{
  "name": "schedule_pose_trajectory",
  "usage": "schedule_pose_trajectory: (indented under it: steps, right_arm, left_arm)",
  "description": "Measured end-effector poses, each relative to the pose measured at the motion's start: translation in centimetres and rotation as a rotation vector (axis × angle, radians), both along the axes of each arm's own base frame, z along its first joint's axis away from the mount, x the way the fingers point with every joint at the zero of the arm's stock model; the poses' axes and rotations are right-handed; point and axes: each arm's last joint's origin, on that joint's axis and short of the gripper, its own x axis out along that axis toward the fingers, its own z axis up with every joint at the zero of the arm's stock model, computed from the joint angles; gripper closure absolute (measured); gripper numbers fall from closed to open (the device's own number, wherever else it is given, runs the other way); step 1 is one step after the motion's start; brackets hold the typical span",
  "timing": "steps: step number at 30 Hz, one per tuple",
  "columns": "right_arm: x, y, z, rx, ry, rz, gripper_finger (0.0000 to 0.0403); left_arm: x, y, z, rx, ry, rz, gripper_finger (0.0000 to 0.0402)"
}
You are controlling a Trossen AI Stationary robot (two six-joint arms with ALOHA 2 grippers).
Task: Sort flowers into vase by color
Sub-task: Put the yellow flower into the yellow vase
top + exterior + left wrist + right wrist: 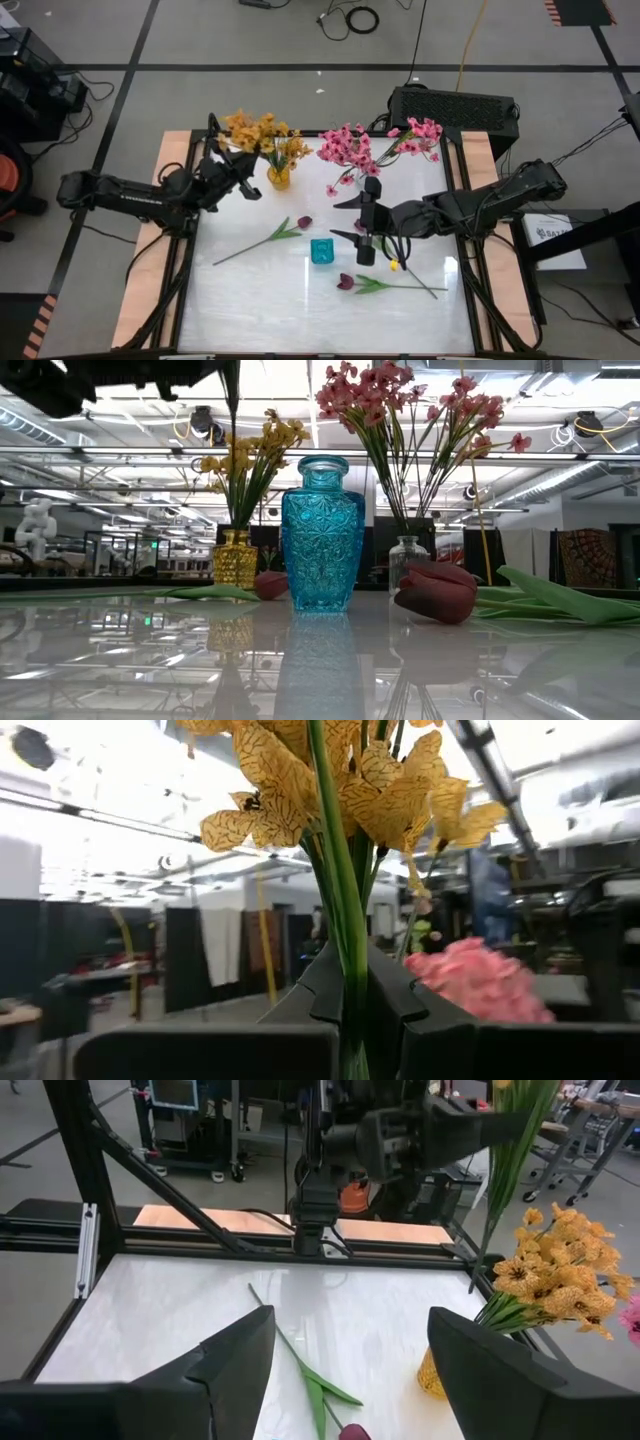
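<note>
Yellow sprig [340, 870] stem clamped between left fingers [400, 1005], beside yellow vase [279, 178]

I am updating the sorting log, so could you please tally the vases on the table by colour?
Yellow vase: 1
Blue vase: 1
Clear vase: 1
Total: 3 vases

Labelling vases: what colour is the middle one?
Turquoise blue cut glass vase, clearest in the low view.
</note>
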Motion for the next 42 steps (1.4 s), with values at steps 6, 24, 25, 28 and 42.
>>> schedule_pose_trajectory:
  steps: [6,24,25,28,42]
  right_arm:
    - [0.0,-0.1,0.0,0.003,-0.002,-0.004,0.0147]
    - [0.0,-0.1,0.0,0.002,0.001,-0.003,0.0147]
    - [0.0,-0.1,0.0,0.001,0.001,-0.003,0.0147]
    - [0.0,-0.1,0.0,0.000,0.002,-0.003,0.0147]
    - [0.0,-0.1,-0.1,-0.001,0.007,-0.002,0.0147]
  left_arm:
    - [-0.5,1.9,-1.8,-0.084,-0.024,0.069,0.0386]
    - [1.7,3.7,-4.8,-0.159,0.016,0.102,0.0386]
    - [1.8,3.7,-4.9,-0.158,0.018,0.102,0.0386]
    - [2.1,3.8,-5.2,-0.153,0.031,0.107,0.0386]
    - [2.7,3.8,-6.3,-0.125,0.119,0.131,0.0386]
